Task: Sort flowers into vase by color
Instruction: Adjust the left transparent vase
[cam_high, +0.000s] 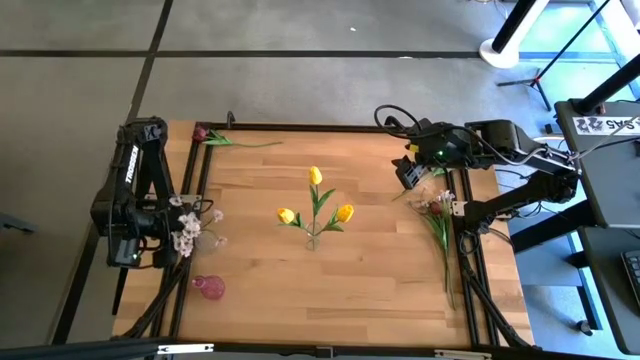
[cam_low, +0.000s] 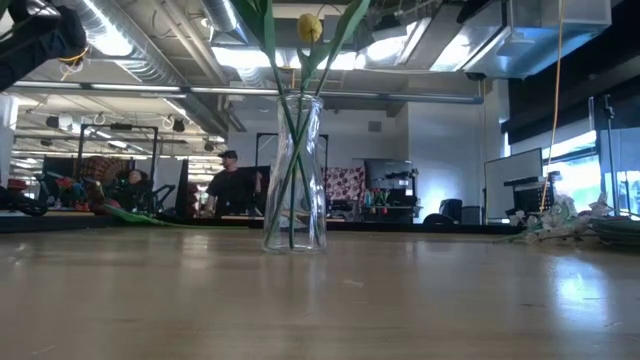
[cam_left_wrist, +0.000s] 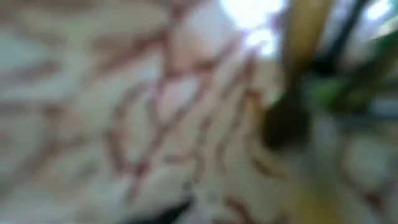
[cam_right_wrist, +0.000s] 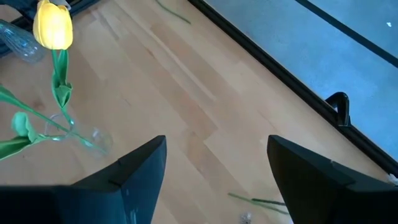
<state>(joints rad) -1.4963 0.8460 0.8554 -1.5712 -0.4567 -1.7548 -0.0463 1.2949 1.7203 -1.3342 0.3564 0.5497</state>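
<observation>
A clear glass vase (cam_high: 314, 240) stands mid-table and holds three yellow tulips (cam_high: 316, 176); the low view shows their stems inside the vase (cam_low: 295, 170). At the table's left edge a spray of white-pink blossoms (cam_high: 190, 228) sits right beside my left gripper (cam_high: 165, 228). Blurred white-pink petals (cam_left_wrist: 155, 112) fill the left wrist view and hide the fingers. A dark red bloom (cam_high: 200, 132) lies flat at the far left. More flowers (cam_high: 437, 205) lie along the right edge. My right gripper (cam_right_wrist: 214, 149) hangs open above the table's far right, with nothing between its fingers.
A small pink vase (cam_high: 208, 288) stands near the front left. Black frame rails (cam_high: 470, 270) run along the table's sides. Bare wood lies between the middle vase and both sides. A person (cam_low: 232, 185) stands in the room behind the table.
</observation>
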